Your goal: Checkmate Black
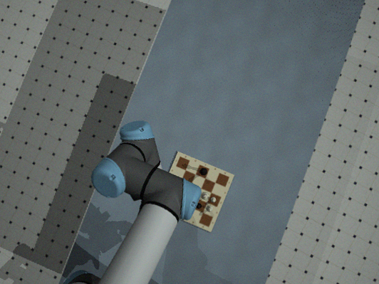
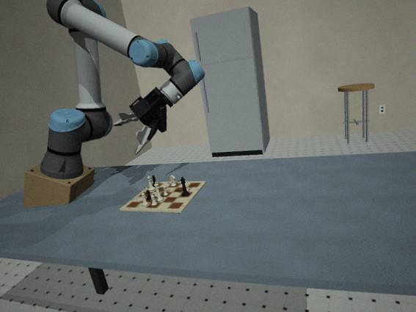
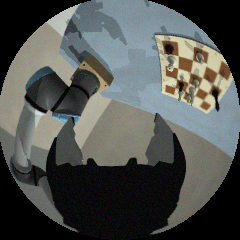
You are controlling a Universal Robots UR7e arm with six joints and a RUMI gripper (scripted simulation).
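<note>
A: From the top view, we are looking down on the blue-grey surface [image 1: 249, 90] with dotted floor tiles [image 1: 368, 146] on either side. The chessboard [image 1: 223, 205] is lying flat on it, partly hidden under the arm's wrist joints [image 1: 139, 180].

B: In the exterior view, we are seeing a grey fridge [image 2: 231, 83] and a wooden stool [image 2: 355, 87] standing against the beige wall. The board is sitting near the arm's wooden pedestal [image 2: 36, 193], with white and black pieces upright on it; a tall black piece [image 2: 184, 187] is standing at its far right side.

A: The arm is bending over, and the claw [image 2: 131, 132] is hanging well above the board, tilted downward.

B: In the wrist view, we are seeing its fingers spreading fully apart, gripping nothing.
</note>
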